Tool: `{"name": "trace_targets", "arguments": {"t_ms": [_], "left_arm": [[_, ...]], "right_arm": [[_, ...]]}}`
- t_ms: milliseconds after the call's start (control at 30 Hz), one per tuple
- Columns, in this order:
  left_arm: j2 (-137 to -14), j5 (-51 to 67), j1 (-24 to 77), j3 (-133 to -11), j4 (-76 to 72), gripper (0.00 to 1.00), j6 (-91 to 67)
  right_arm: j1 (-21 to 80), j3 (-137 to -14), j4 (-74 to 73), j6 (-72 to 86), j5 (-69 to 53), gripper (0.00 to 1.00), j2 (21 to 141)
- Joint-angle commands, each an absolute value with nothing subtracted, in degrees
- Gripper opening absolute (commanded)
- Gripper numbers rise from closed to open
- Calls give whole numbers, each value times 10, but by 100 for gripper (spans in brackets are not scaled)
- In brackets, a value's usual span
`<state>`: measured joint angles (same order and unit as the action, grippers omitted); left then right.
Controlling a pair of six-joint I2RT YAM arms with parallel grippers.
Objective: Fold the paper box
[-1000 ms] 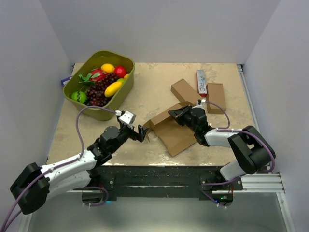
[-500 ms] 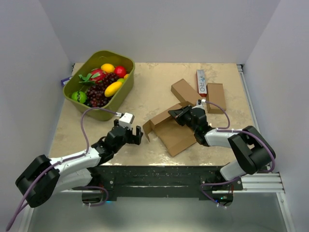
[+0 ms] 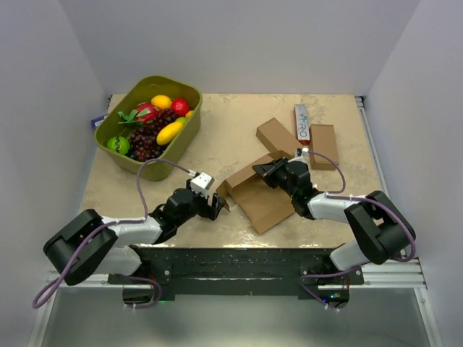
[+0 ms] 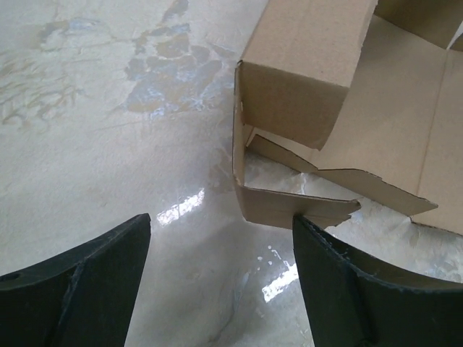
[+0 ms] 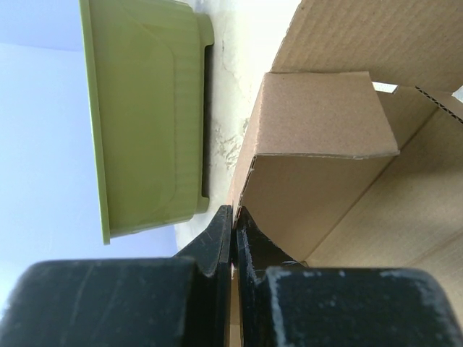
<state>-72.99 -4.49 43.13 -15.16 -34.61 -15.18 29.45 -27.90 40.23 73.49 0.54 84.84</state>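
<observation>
Nearest the bases, the left gripper (image 3: 212,207) sits low over the table (image 3: 231,123) with its jaws wide apart and holding nothing. In its wrist view a loose side flap (image 4: 293,207) of the paper box (image 3: 257,195) lies just ahead, between the two fingers (image 4: 79,278).

The box lies right of centre. It is partly formed: one end wall stands and the broad panel is open.

On the box's far right side, the right gripper (image 3: 268,172) has its jaws pressed together. A thin strip of cardboard shows between them in the wrist view, so they appear clamped on an upright wall of the box.

Farther back stand two plain brown boxes (image 3: 277,135) and a white-and-red carton (image 3: 302,123). A green tub (image 3: 155,172) of toy fruit is at far left.

The risks, as I judge them:
- **Flap bending wrong:** it hangs free and skewed. A push that meets its edge rather than its face could crumple it or bend it outward instead of tucking it in.
- **Box sliding:** the cardboard is light and the table glossy. If the right pinch slips or tears the thin wall, the whole box would slide away from the left fingers.
- **Wall collapsing:** pressing too low could drive a fingertip under the flap and topple the standing wall.
</observation>
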Motion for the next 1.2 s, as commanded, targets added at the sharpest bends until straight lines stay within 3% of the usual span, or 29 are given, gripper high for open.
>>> {"name": "trace_targets", "arguments": {"t_ms": [0,467,1167], "left_arm": [[-765,-4,429,-169,-433,78,-113],[-804,30,438,-190,-472,63,-119],[-860,-66,489,-229,-500,57,-189]], "right_arm": [[294,-279,394,710,22,0,832],[295,-276,396,712,19,0,838],[304,-278,402,715,21,0,849]]}}
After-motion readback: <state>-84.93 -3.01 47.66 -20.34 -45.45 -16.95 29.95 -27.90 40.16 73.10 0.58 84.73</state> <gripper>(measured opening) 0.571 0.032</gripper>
